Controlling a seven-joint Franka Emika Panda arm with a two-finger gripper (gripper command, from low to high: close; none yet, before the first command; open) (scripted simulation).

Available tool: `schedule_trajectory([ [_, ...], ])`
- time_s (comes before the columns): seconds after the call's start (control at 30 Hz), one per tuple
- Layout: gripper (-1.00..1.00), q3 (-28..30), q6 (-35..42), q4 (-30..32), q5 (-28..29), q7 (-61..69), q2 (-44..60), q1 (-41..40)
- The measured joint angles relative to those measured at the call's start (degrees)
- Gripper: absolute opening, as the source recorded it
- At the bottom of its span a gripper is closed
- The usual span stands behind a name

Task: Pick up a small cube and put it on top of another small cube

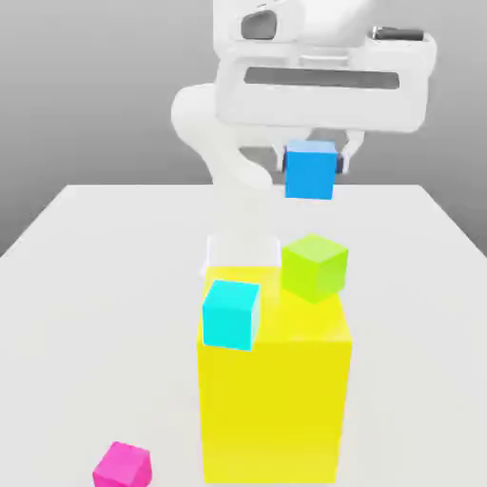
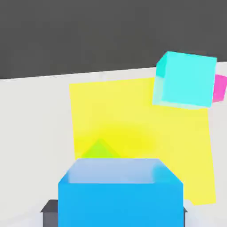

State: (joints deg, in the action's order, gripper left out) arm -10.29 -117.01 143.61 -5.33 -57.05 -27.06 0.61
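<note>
Gripper [image 1: 311, 164] upper middle of the frame is clamped tight on the blue cube [image 1: 310, 171], carry step looks underway, next it needs lowering squarely onto the green cube [image 1: 314, 267] just below

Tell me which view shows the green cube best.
The exterior view: the green cube appears whole there, sitting on top of the yellow block, beside the cyan cube. In the hand view, just a small green corner peeks out above the blue cube, which covers the rest.
</note>
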Motion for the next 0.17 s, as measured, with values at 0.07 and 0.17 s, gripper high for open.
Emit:
schedule_trajectory([
  [0.07,1.0,-0.5,-4.6,3.1,-0.4,0.0,1.6,0.0],
  [0.17,1.0,-0.5,-4.6,3.1,-0.4,0.0,1.6,0.0],
])
